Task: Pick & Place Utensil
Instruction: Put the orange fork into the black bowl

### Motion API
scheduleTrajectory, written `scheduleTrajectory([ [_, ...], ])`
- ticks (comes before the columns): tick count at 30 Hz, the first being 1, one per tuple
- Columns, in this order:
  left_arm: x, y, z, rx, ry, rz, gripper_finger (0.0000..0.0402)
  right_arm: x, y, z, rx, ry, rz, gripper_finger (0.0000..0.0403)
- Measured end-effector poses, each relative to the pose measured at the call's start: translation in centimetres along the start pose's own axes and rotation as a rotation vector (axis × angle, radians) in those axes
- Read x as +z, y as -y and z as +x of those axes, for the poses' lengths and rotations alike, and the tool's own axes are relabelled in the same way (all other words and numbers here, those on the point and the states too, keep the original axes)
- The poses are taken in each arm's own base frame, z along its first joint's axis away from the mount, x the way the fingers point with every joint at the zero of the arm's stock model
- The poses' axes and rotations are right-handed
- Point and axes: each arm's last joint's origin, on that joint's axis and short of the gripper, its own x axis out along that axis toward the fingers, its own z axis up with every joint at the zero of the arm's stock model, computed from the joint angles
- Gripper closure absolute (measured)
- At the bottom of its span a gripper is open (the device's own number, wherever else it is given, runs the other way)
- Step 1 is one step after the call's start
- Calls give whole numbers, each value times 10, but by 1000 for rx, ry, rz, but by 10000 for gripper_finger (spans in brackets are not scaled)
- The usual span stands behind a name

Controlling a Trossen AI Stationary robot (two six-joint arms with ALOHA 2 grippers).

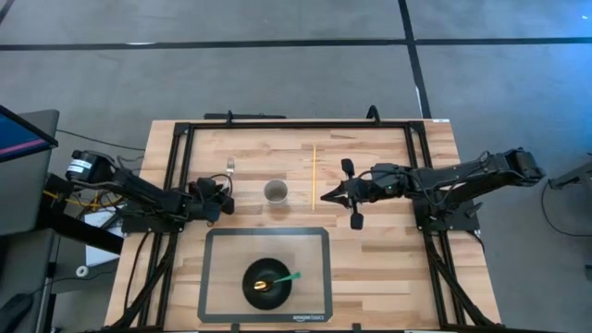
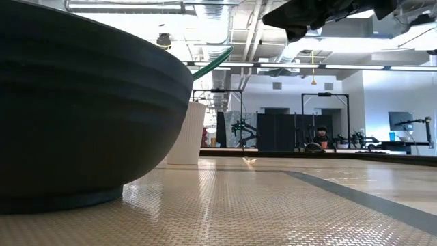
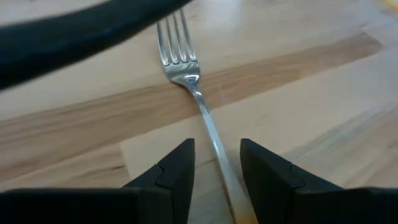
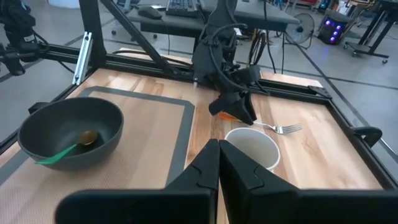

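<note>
over the fork (image 3: 186,74) handle, left gripper (image 3: 214,165) gapes, fingers straddling it ungripped

the silver metal fork's (image 3: 198,99) handle end runs under the left gripper's (image 3: 214,163) dark fingers and off the edge. the black round bowl (image 2: 82,109), close up, is cropped, its contents unseen from table height.

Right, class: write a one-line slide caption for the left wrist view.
Left gripper open, straddling the handle of a silver fork lying on the wooden table.
</note>
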Motion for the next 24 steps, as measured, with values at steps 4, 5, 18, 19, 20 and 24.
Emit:
scheduleTrajectory([
  [4,-5,-1,3,39,5,18,282,1,0,0,-2,11,0,402],
  [5,-6,-2,4,49,6,29,292,2,0,0,-3,22,1,402],
  [18,11,24,0,-103,-25,35,390,8,-3,0,7,78,40,402],
  [19,18,31,-2,-129,-5,42,390,8,-4,0,10,78,45,402],
  [20,25,36,-4,-143,23,51,390,8,-4,0,12,78,50,402],
  [24,54,57,-17,-208,112,112,390,8,-9,-1,30,77,48,402],
])
